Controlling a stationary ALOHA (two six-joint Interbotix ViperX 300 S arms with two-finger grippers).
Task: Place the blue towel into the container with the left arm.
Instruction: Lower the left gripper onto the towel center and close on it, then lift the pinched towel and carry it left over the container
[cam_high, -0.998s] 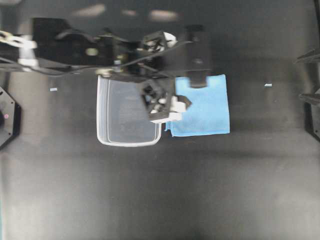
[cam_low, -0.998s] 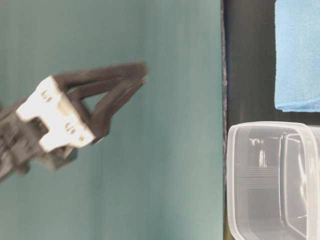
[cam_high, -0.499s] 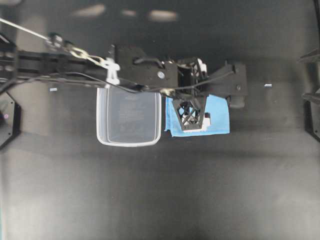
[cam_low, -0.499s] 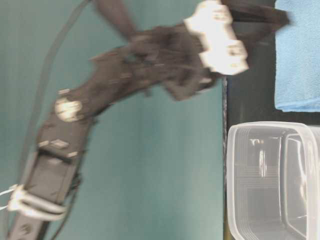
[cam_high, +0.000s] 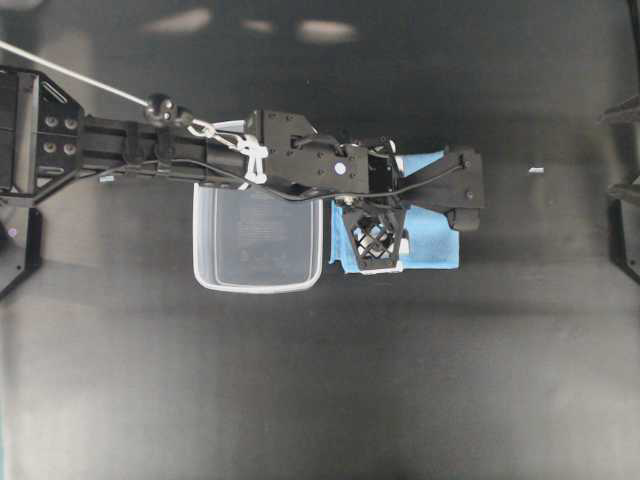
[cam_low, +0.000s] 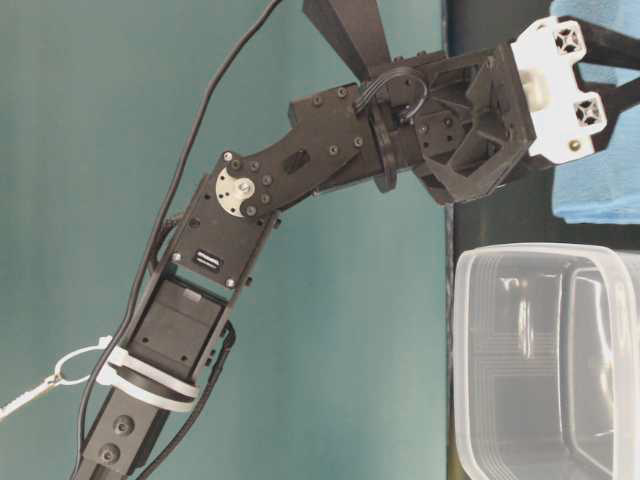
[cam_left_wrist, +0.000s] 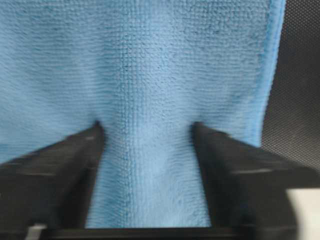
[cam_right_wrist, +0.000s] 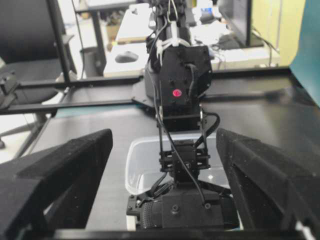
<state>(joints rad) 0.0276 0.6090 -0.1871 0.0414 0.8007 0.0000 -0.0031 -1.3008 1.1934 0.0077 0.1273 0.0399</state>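
Note:
The blue towel (cam_high: 437, 237) lies flat on the black table just right of the container (cam_high: 255, 288), a clear tub with nothing in it. My left arm (cam_high: 300, 160) reaches across the tub, and the left gripper (cam_high: 375, 248) points straight down onto the towel's left part. In the left wrist view the towel (cam_left_wrist: 150, 65) fills the frame. Both black fingertips (cam_left_wrist: 90, 145) press into it, still apart, with a strip of cloth between them, at the left gripper (cam_left_wrist: 145, 129). My right gripper (cam_right_wrist: 164, 137) is open and empty, far from the towel.
A small pale scrap (cam_high: 536, 170) lies on the table right of the towel. The right arm's base (cam_high: 625, 190) stands at the right edge. The table-level view shows the teal wall (cam_low: 200, 150) behind the left arm (cam_low: 330, 150).
The left arm swung from over the tub to the towel and came down. Its fingers now press into the cloth and stand closer together than before. The right gripper has not moved.

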